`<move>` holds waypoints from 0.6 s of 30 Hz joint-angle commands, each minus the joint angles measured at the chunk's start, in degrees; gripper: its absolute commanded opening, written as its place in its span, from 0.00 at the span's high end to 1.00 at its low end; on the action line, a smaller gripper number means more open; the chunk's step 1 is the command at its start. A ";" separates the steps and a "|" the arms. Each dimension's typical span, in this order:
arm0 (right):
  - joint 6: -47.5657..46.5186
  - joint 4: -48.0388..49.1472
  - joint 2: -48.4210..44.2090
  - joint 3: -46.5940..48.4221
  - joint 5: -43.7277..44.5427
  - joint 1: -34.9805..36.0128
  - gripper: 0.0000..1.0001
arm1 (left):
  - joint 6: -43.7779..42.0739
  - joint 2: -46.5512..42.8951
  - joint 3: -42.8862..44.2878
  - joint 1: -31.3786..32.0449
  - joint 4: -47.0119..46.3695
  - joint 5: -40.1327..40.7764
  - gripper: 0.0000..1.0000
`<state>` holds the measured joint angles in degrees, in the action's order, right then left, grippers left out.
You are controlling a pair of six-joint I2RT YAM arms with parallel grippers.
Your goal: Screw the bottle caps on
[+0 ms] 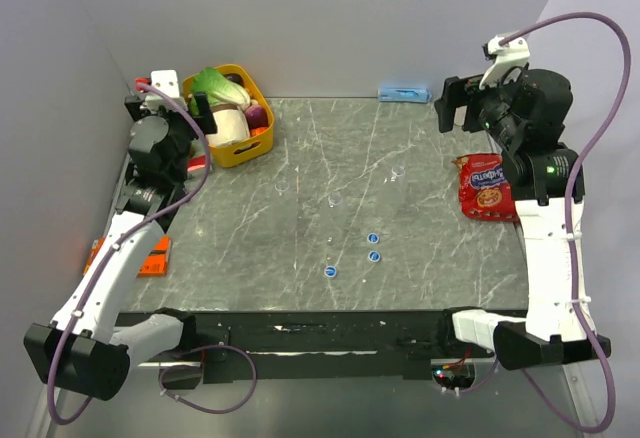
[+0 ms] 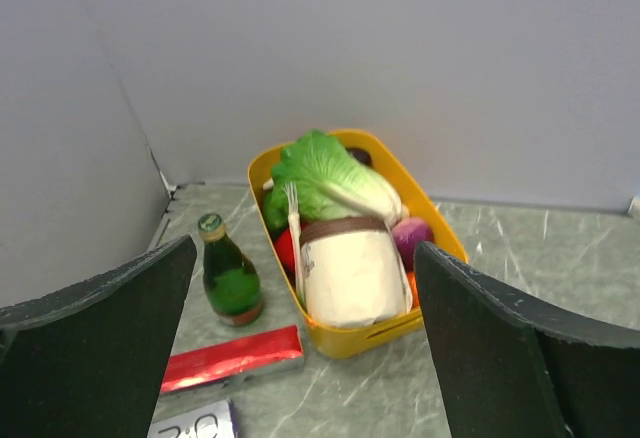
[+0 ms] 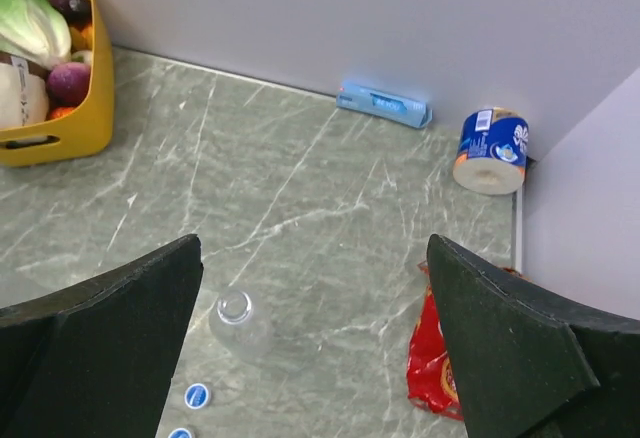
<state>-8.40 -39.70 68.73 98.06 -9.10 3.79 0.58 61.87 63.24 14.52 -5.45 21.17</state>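
Note:
Three small blue bottle caps [image 1: 373,238] [image 1: 374,256] [image 1: 330,271] lie flat in the middle of the table. Three clear bottles [image 1: 283,186] [image 1: 335,199] [image 1: 397,173] stand upright behind them, faint and uncapped. In the right wrist view one bottle [image 3: 237,316] shows its open neck, with two caps [image 3: 196,394] [image 3: 180,435] just in front of it. My left gripper [image 1: 198,108] [image 2: 305,248] is raised at the far left beside the yellow basket, open and empty. My right gripper [image 1: 452,106] [image 3: 315,243] hangs high at the far right, open and empty, well away from the bottles.
A yellow basket [image 1: 232,148] of food stands at the back left, with a green glass bottle [image 2: 228,280] and a red bar [image 2: 232,358] beside it. A red snack bag [image 1: 485,186] lies at the right. A blue-and-white roll [image 3: 492,151] and a blue packet [image 1: 404,93] sit by the back wall.

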 commanded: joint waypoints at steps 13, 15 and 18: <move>-24.64 -10.74 5.53 1.52 -19.55 17.72 0.13 | -9.62 -9.21 -4.96 -0.37 17.31 -23.79 0.04; -24.82 -13.54 7.72 2.65 -19.29 19.93 0.18 | -11.38 -10.53 -5.67 -0.55 19.43 -25.64 0.03; -25.95 -16.37 12.04 4.33 -20.08 22.66 0.26 | -9.64 -11.85 -7.34 -1.43 20.48 -25.65 0.04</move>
<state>-31.55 -51.44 76.23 99.39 -28.16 23.55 -7.55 51.94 57.45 14.24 11.66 -0.14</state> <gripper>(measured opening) 0.782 0.964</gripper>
